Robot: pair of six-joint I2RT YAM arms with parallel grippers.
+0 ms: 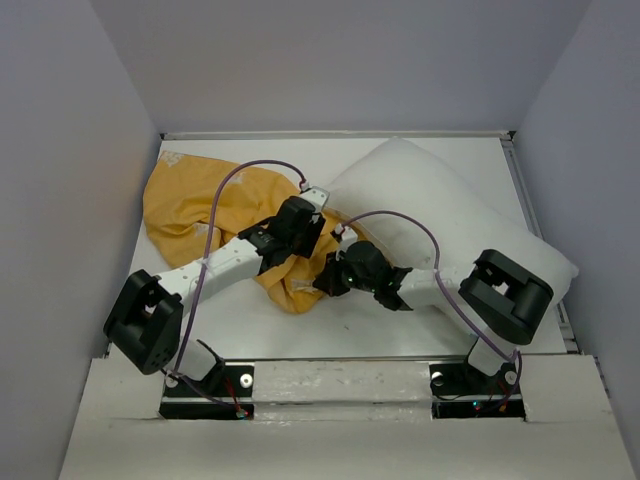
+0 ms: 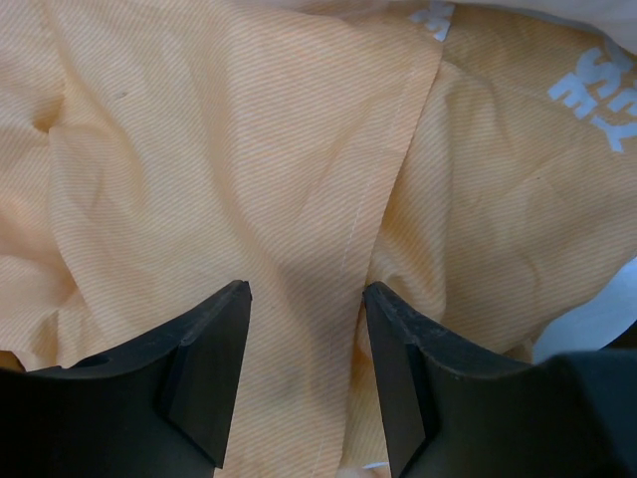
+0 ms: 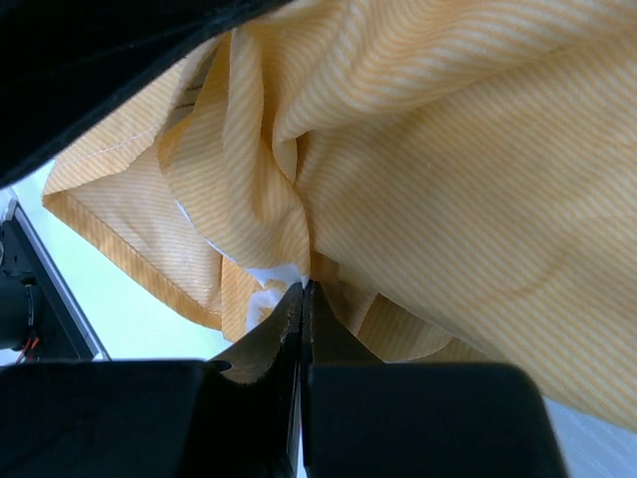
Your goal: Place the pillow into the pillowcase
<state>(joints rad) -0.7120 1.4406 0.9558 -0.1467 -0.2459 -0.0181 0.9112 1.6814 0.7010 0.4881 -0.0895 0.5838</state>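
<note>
The pillowcase point(image 1: 190, 205) lies crumpled at the left of the table, mustard-yellow face up. The white pillow point(image 1: 450, 215) lies diagonally at the right, its near-left corner by the case. My left gripper point(image 1: 303, 243) is open, jaws apart just above a stitched hem of the yellow fabric point(image 2: 249, 149), holding nothing; in the left wrist view it point(image 2: 307, 299) straddles the seam. My right gripper point(image 1: 330, 275) is shut on a fold of the pillowcase point(image 3: 448, 149) at its near edge; in the right wrist view point(image 3: 304, 289) the fabric bunches at the tips.
The white table point(image 1: 250, 330) is walled by grey panels on three sides. A metal rail point(image 1: 540, 200) runs along the right edge. Purple cables loop over both arms. Bare table shows near the front edge point(image 3: 119, 309).
</note>
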